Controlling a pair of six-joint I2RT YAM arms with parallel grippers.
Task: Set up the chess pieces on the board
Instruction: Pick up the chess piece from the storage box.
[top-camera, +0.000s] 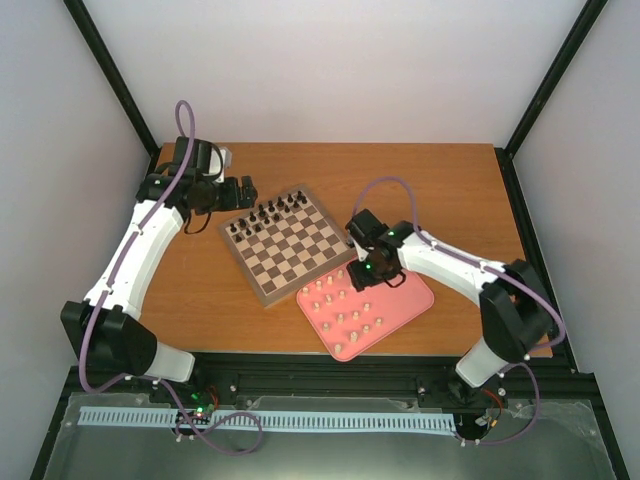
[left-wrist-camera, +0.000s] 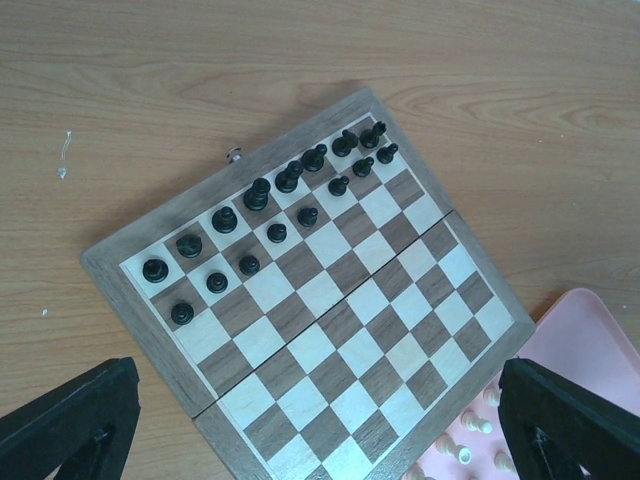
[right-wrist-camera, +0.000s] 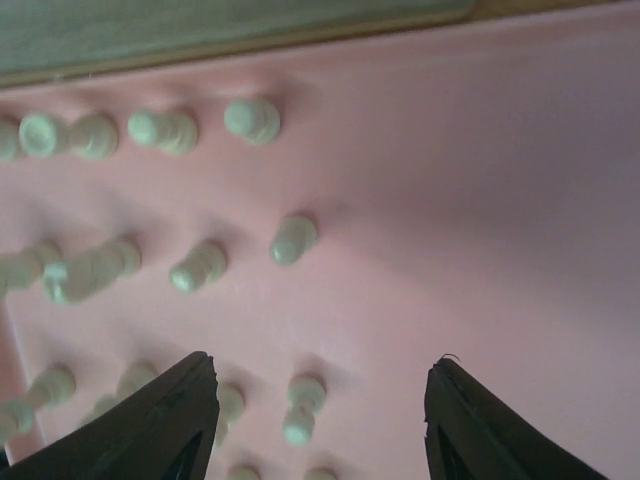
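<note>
Several cream chess pieces (right-wrist-camera: 200, 265) stand spaced out on the pink tray (right-wrist-camera: 480, 200) directly beneath the right claw (right-wrist-camera: 320, 368); none is on the chessboard (top-camera: 300, 262) beyond it. The claw is half open and closing, grasping nothing. One pawn-like piece (right-wrist-camera: 300, 405) sits between the fingers, probably the pick target. The spacing leaves finger clearance around each piece. Most pieces appear upright, long axis vertical, heads toward the claw. The left claw (left-wrist-camera: 315, 370), spread and likewise empty, hovers over the table beside the board, with the black pieces (left-wrist-camera: 257, 193) ahead of it.
</note>
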